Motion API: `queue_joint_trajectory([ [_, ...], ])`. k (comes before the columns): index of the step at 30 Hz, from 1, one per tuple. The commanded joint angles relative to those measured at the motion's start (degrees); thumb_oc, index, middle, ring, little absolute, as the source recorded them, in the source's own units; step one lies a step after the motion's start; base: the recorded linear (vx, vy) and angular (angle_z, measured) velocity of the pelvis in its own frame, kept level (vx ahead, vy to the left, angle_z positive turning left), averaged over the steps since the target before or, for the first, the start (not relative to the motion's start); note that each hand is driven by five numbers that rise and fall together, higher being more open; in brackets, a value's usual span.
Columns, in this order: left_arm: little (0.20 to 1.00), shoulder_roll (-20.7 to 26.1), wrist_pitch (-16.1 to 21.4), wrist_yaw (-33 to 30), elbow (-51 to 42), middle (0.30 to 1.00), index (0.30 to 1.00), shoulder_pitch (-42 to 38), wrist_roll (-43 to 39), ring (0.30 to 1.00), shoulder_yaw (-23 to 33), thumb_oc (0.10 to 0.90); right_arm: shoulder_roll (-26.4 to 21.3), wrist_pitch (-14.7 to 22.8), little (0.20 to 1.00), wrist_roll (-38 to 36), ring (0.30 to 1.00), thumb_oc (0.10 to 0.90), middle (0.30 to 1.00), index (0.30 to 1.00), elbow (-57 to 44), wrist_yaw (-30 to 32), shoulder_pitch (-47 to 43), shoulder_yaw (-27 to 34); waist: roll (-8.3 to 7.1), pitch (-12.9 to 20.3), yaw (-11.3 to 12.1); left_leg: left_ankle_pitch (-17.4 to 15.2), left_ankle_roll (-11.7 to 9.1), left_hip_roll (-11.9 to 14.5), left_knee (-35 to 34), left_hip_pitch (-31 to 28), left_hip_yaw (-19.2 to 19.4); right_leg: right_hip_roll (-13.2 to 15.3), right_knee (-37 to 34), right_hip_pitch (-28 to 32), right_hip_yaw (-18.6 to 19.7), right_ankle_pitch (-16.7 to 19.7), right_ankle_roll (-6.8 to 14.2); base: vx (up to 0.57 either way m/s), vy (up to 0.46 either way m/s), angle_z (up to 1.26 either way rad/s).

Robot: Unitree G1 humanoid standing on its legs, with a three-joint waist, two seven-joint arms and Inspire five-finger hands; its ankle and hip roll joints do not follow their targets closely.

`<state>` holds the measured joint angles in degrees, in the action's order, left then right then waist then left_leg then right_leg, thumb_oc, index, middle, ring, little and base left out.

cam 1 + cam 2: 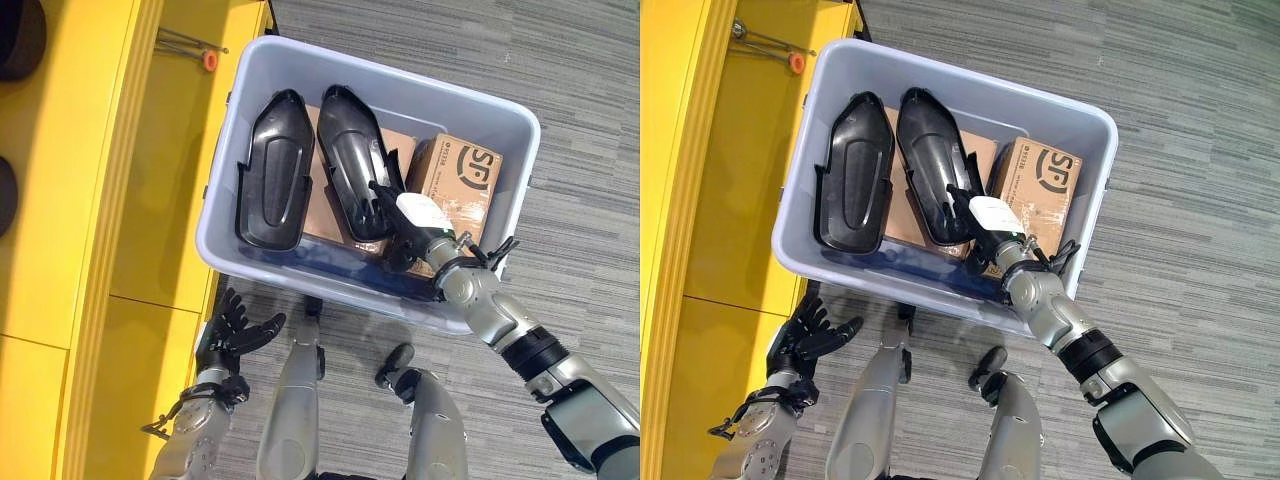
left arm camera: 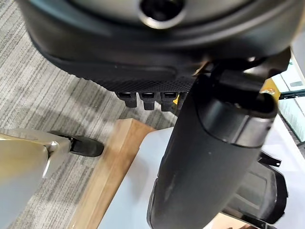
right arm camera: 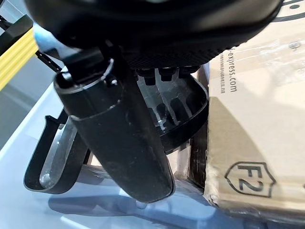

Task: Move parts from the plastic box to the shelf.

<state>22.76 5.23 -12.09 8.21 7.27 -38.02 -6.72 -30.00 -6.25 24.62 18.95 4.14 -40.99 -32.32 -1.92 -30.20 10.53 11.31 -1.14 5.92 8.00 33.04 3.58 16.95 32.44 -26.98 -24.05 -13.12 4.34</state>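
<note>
The yellow shelf (image 1: 90, 200) runs along the robot's left, with the grey plastic box (image 1: 520, 125) standing on a wooden stand just beside it. Inside the box lie two black moulded parts on flat cardboard: the left part (image 1: 275, 185) nearer the shelf and the right part (image 1: 352, 160) next to it, with a brown carton (image 1: 460, 175) against the far wall.

The right hand (image 1: 405, 225) reaches into the box at the near end of the right part; its fingers (image 3: 164, 76) extend into the part's hollow and the thumb lies along the outside of the rim, not yet visibly clamped. The left hand (image 1: 232, 335) hangs outside the box, low beside the shelf, fingers spread and holding nothing.

The step in hand looks like grasping the right part. To do it well, the thumb and fingers should close firmly across the rim wall before any lift, then raise the part straight up to clear the carton and the box wall.
</note>
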Motion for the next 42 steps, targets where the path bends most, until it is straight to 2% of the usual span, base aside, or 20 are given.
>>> queue_joint_trajectory([
  [1, 1.0, 0.3, 4.3, -0.9, -7.3, 1.0, 1.0, 1.7, -1.1, 1.0, 0.3, 0.9, -1.1, 1.7, 1.0, 1.7, 1.0, 0.9, 1.0, 1.0, 0.6, 3.5, -7.0, 1.6, 0.61, 0.4, 0.5, -12.8, -2.7, 2.7, 8.4, -1.6, -2.3, 0.8, -8.7, 1.5, 2.1, 6.6, 3.2, 0.01, 0.002, 0.04],
  [16, 1.0, 0.6, 4.9, -2.3, -7.4, 1.0, 1.0, 0.4, -0.9, 1.0, -0.5, 0.9, 3.0, -0.1, 1.0, 1.9, 1.0, 0.9, 1.0, 1.0, 10.8, 4.7, -11.0, -1.4, 0.56, 0.4, 2.1, -13.4, -2.4, 1.6, 10.5, 3.0, -3.8, 0.8, -7.3, -0.8, 1.3, 6.0, 2.9, 0.0, 0.003, 0.07],
  [23, 1.0, 0.3, 5.3, -3.7, -7.8, 1.0, 1.0, -0.3, -1.0, 1.0, -1.3, 0.9, 7.0, -1.1, 1.0, 0.5, 1.0, 0.9, 1.0, 1.0, 19.3, 6.6, -12.1, -1.9, 1.01, 0.4, 2.7, -14.4, -2.2, 1.2, 13.7, 7.2, -4.8, 0.8, -4.3, -4.0, 1.4, 4.8, 2.6, 0.0, 0.004, 0.01],
  [33, 1.0, -0.4, 5.5, -4.8, -7.8, 1.0, 1.0, -1.8, -1.8, 1.0, -2.9, 0.9, 13.4, -1.8, 1.0, -6.2, 1.0, 0.9, 1.0, 1.0, 29.2, 8.8, -11.2, -0.4, 1.9, 0.4, 2.5, -15.1, -2.0, 0.7, 15.8, 9.7, -5.2, 1.1, -1.4, -6.4, 1.3, 3.5, 2.3, 0.0, 0.007, 0.02],
  [34, 1.0, -0.5, 5.6, -4.9, -8.0, 1.0, 1.0, -2.0, -1.9, 1.0, -3.0, 0.9, 14.1, -1.8, 0.852, -7.1, 0.852, 0.794, 0.852, 0.852, 30.7, 9.0, -11.3, -0.2, 1.99, 0.4, 2.6, -15.2, -2.0, 0.6, 15.9, 9.7, -5.2, 1.2, -1.3, -6.4, 1.4, 3.4, 2.3, 0.0, 0.0, 0.0],
  [36, 1.0, -0.5, 5.6, -5.0, -7.9, 1.0, 1.0, -2.2, -2.0, 1.0, -3.1, 0.9, 14.7, -1.8, 0.399, -8.3, 0.399, 0.471, 0.399, 0.399, 32.0, 9.2, -11.1, 0.1, 2.04, 0.4, 2.5, -15.2, -2.0, 0.6, 16.1, 9.8, -5.2, 1.2, -1.0, -6.5, 1.5, 3.3, 2.3, 0.0, 0.0, 0.0],
  [37, 1.0, -0.8, 5.4, -5.2, -7.9, 1.0, 1.0, -2.4, -2.2, 1.0, -3.4, 0.9, 16.2, -1.6, 0.3, -12.1, 0.3, 0.4, 0.3, 0.3, 34.0, 10.1, -10.6, 1.8, 2.26, 0.4, 2.5, -15.2, -1.9, 0.5, 16.2, 9.8, -5.2, 1.2, -0.7, -6.7, 1.5, 3.2, 2.3, 0.0, 0.0, 0.0],
  [38, 1.0, -0.8, 5.3, -5.3, -7.8, 1.0, 1.0, -2.5, -2.2, 1.0, -3.4, 0.9, 17.1, -1.5, 0.3, -14.9, 0.3, 0.4, 0.3, 0.3, 35.3, 10.6, -10.2, 3.0, 2.32, 0.4, 2.5, -15.2, -1.9, 0.5, 16.2, 9.7, -5.1, 1.2, -0.6, -6.6, 1.6, 3.2, 2.3, 0.0, 0.0, 0.0],
  [42, 1.0, -0.8, 4.9, -5.6, -7.6, 1.0, 1.0, -3.0, -2.2, 1.0, -3.7, 0.9, 18.0, -1.1, 0.3, -16.0, 0.3, 0.4, 0.3, 0.3, 35.1, 11.1, -9.6, 3.0, 2.36, 0.4, 2.2, -15.2, -1.9, 0.5, 16.0, 9.0, -5.1, 1.2, -0.7, -6.3, 1.6, 3.2, 2.3, 0.0, 0.0, 0.0],
])
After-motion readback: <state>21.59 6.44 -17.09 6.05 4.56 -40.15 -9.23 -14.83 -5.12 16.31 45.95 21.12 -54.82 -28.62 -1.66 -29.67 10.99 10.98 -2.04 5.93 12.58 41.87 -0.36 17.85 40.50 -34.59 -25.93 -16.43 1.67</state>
